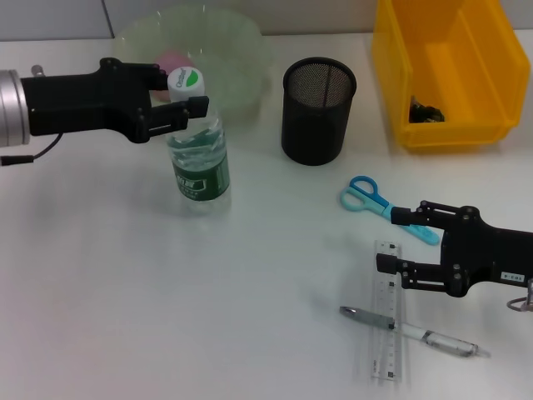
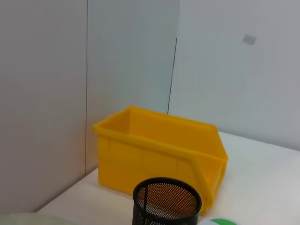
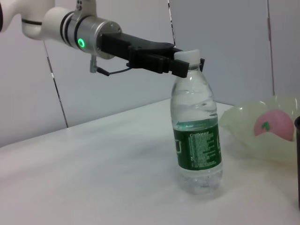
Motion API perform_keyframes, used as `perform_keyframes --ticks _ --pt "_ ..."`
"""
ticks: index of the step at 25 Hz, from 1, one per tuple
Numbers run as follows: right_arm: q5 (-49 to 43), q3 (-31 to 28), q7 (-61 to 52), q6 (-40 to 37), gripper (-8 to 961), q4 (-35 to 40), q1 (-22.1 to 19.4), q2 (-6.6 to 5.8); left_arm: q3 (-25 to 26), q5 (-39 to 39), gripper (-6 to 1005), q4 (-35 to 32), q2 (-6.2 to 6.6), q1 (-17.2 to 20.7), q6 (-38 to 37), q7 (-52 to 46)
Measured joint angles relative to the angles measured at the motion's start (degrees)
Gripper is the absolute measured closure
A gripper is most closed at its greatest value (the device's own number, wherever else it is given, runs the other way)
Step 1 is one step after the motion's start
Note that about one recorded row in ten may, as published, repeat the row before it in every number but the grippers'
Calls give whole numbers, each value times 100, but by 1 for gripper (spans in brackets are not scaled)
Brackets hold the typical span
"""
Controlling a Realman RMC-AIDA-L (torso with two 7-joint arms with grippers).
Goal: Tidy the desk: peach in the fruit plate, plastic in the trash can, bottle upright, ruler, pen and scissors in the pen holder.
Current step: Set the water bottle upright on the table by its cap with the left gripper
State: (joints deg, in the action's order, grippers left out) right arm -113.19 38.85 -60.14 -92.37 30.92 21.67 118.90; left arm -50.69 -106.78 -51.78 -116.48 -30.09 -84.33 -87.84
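Observation:
The clear bottle (image 1: 198,158) (image 3: 197,140) with a green label stands upright on the desk. My left gripper (image 1: 176,90) (image 3: 180,63) is shut on its neck just under the white cap (image 1: 186,81). A pink peach (image 1: 171,58) (image 3: 273,124) lies in the pale green fruit plate (image 1: 241,42) (image 3: 239,119). The black mesh pen holder (image 1: 318,108) (image 2: 166,201) stands empty. Blue scissors (image 1: 371,200), a clear ruler (image 1: 387,325) and a pen (image 1: 416,333) lie on the desk. My right gripper (image 1: 393,240) is open, hovering between the scissors' tip and the ruler's top end.
The yellow trash can (image 1: 466,50) (image 2: 159,154) stands at the back right with dark plastic (image 1: 428,109) inside it. White desk surface spreads across the front left and middle. A grey wall rises behind the desk.

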Motion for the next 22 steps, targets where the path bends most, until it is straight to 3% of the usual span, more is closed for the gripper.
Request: perform_keyframes --ticks 7,22 --pt "7 -1 12 6 194 -45 15 9 127 375 526 292 -10 143 -31 476" --pt "9 42 21 100 194 -60 24 10 641 400 520 772 -43 179 273 976"
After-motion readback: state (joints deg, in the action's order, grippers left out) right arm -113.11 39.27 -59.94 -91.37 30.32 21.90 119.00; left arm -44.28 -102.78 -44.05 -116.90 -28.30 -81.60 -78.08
